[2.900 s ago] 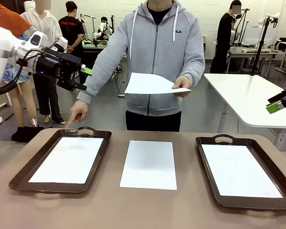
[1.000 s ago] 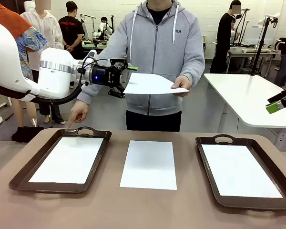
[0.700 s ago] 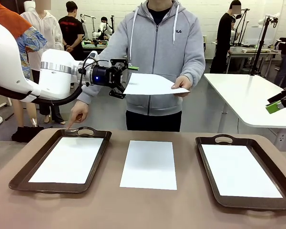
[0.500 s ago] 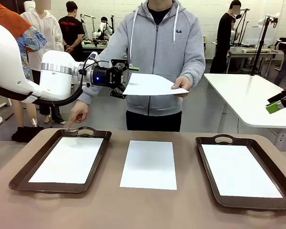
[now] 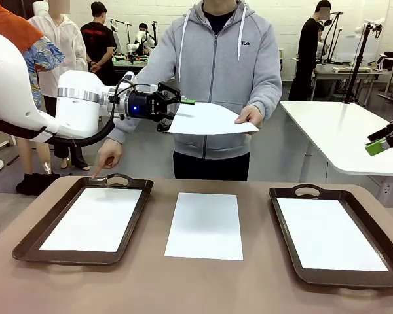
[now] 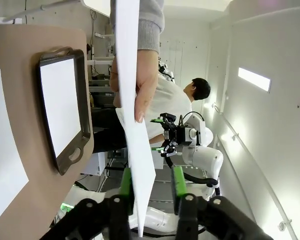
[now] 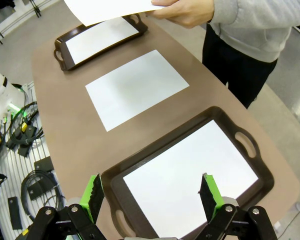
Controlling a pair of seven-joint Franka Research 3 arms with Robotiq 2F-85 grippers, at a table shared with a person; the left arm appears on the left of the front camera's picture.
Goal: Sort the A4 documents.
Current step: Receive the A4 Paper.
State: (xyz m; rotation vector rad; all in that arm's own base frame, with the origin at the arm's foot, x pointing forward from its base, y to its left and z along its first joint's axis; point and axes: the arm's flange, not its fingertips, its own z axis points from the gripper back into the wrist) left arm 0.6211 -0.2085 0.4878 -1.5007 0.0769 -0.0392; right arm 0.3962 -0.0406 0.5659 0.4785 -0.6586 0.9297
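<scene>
Left gripper [image 5: 175, 114] straddles the sheet's [image 5: 209, 119] left edge, pinch unclear; a person's hand [image 5: 249, 116] holds its right edge. Right gripper [image 7: 152, 192] hangs spread wide, far right.

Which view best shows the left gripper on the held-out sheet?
Left wrist view: the held-out sheet passes between the left gripper's green pads, though whether they pinch it is unclear. Front view shows that gripper side-on at the sheet's edge. Right wrist view shows the sheet and the person's hand.
</scene>
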